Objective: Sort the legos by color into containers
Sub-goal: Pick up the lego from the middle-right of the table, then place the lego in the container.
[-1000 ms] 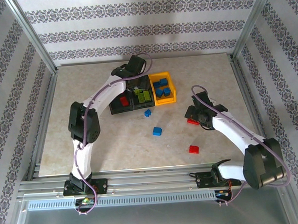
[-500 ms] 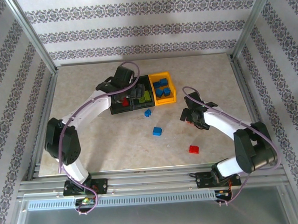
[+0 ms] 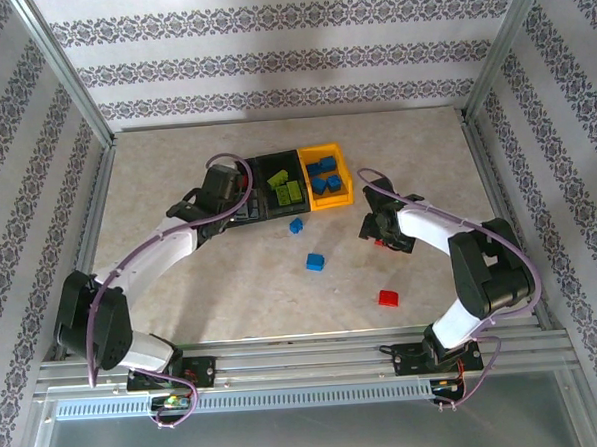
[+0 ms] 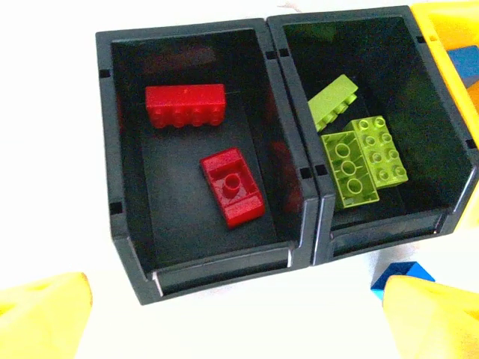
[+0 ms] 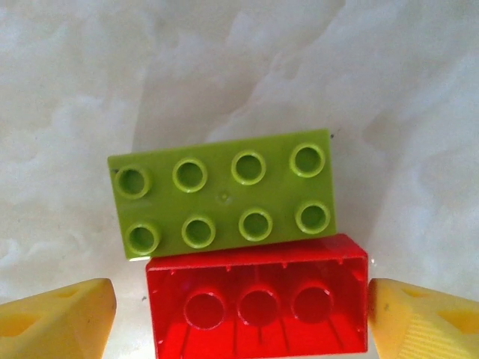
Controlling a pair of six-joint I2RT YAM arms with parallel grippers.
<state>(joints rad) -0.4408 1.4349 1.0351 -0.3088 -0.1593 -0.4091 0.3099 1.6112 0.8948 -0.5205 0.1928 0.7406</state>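
Red rectangular plastic lego (image 5: pixel 257 303) lies nine-to-three between the spread jaws of the right gripper (image 5: pixel 239 318), lime-green studded lego (image 5: pixel 224 193) touching at twelve o'clock.

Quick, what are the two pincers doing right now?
Left pincer: open, holding nothing.
Right pincer: open, straddling the red lego, not gripping it yet.

Red brick (image 5: pixel 258 299) partly beyond the bottom edge; blue brick (image 4: pixel 402 274) half behind a fingertip (image 4: pixel 438 321).
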